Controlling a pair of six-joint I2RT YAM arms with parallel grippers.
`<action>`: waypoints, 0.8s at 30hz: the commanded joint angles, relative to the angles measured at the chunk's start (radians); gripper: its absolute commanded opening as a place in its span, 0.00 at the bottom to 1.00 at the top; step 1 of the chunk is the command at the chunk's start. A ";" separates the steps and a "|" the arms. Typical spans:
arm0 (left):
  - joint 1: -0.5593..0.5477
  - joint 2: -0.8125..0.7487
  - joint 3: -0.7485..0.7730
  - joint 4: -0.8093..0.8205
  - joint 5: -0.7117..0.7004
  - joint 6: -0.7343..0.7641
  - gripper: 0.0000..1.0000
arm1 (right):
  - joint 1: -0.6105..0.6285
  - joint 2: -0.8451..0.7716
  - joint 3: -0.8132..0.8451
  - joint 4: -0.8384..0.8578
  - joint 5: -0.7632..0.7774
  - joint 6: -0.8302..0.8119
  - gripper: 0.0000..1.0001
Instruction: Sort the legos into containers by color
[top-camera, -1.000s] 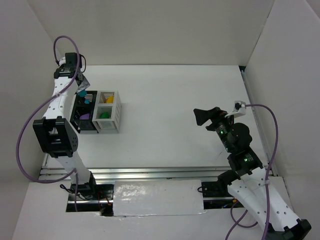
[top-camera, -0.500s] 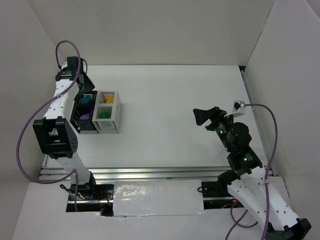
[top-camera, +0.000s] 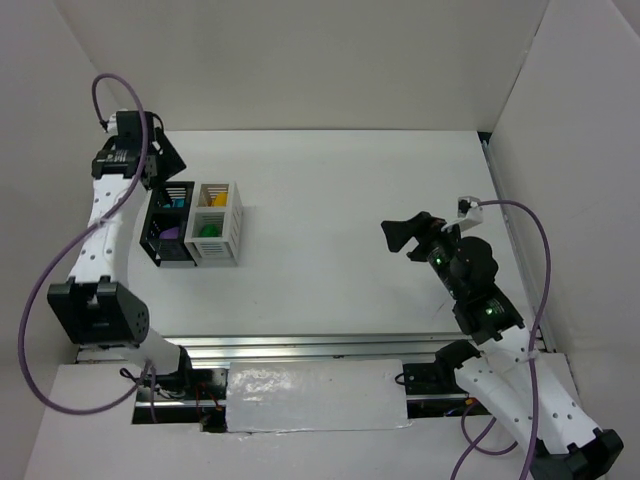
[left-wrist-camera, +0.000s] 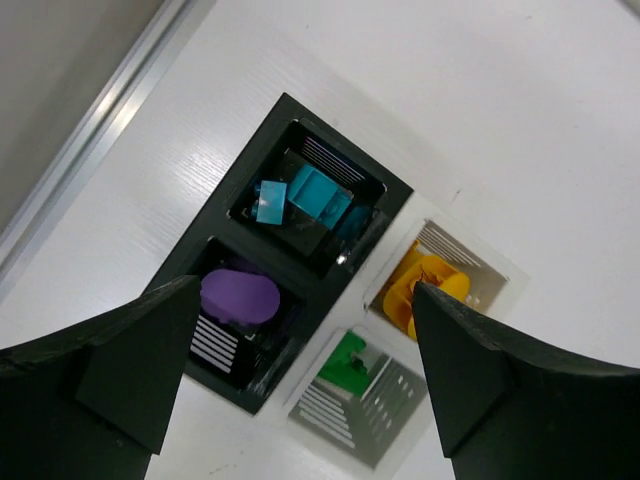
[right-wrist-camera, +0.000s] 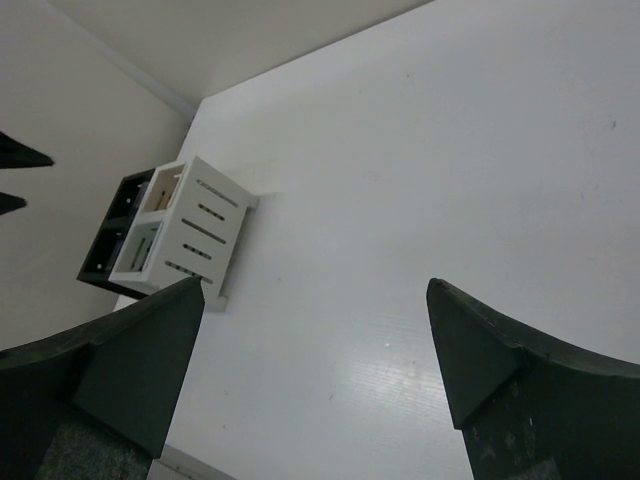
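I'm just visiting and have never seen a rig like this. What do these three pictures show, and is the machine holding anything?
These are two robot arms bolted to the near edge of a white table. One picture looks down from above. The other two come from a small camera on each wrist, so the dark wedges in their lower corners are that arm's own fingers. Two slatted boxes stand side by side on the table, a black box and a white box, each with two compartments. The black one holds teal bricks and a purple brick. The white one holds a yellow-orange brick and a green brick. The left end effector hovers above the boxes and the right end effector is off to the side. Both are open and hold nothing.
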 joint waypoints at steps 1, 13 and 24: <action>-0.014 -0.192 -0.046 0.005 0.017 0.064 0.99 | -0.001 0.011 0.157 -0.112 -0.022 -0.053 1.00; -0.028 -0.782 -0.417 0.035 0.188 0.101 0.99 | 0.031 0.007 0.624 -0.674 0.219 -0.142 1.00; -0.030 -1.271 -0.617 -0.073 0.175 0.107 1.00 | 0.042 -0.185 0.725 -0.881 0.092 -0.200 1.00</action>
